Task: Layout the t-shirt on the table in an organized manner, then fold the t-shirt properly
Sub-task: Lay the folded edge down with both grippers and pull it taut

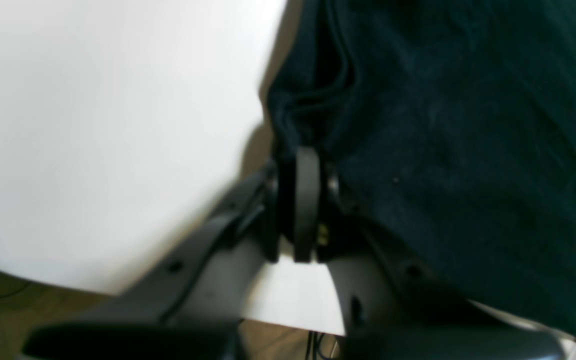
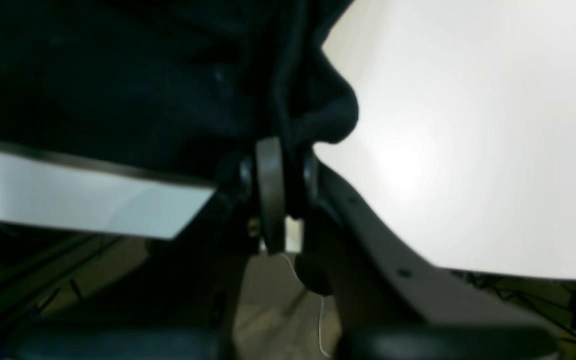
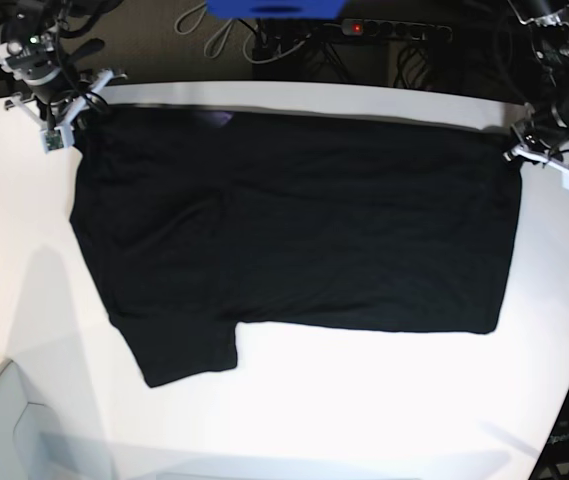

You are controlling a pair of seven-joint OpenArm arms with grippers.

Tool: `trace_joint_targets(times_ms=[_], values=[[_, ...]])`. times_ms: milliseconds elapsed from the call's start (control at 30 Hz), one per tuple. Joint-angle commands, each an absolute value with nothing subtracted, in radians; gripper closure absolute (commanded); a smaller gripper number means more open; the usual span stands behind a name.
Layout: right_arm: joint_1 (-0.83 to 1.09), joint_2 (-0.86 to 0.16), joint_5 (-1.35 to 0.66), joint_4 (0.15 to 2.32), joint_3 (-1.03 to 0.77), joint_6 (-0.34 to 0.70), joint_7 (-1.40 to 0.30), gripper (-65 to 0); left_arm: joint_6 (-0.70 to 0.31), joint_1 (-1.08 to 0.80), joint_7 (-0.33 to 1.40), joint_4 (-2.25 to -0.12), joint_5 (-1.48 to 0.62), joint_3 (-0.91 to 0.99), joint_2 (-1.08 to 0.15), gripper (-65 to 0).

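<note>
Both wrist views show each tool pinching the black t-shirt [image 3: 294, 220]: left tool [image 1: 300, 150], right tool [image 2: 288, 145], cloth spread on the white table [image 3: 364, 400]

black t-shirt [image 3: 304, 225] spread flat, white table [image 3: 364, 400]

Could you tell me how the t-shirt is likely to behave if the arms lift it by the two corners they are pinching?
The t-shirt would probably sag between the left gripper and right gripper, since the cloth bunches in soft folds at both pinches. It looks light and thin, lying flat on the table. It likely drags rather than slides.
</note>
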State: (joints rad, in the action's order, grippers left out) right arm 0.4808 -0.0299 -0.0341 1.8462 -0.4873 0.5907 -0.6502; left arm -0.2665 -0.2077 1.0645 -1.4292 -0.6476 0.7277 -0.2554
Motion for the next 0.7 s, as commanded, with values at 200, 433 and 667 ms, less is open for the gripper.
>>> trace_joint_targets(times_ms=[200, 433, 667], values=[[0.493, -0.035, -0.044, 1.862, -0.493, 0.591, -0.63, 0.0, -0.269, -0.251, 1.049, -1.461, -0.631, 0.725, -0.263, -0.2], [0.501, -0.035, -0.044, 1.862, -0.492, 0.591, -0.631, -11.5, -0.269, -0.251, 1.046, -1.461, -0.63, 0.725, -0.263, -22.3], [0.498, -0.035, -0.048, 1.87, -0.506, 0.59, -0.63, -29.9, -0.269, -0.251, 1.044, -1.469, -0.639, 0.731, -0.266, -25.5]])
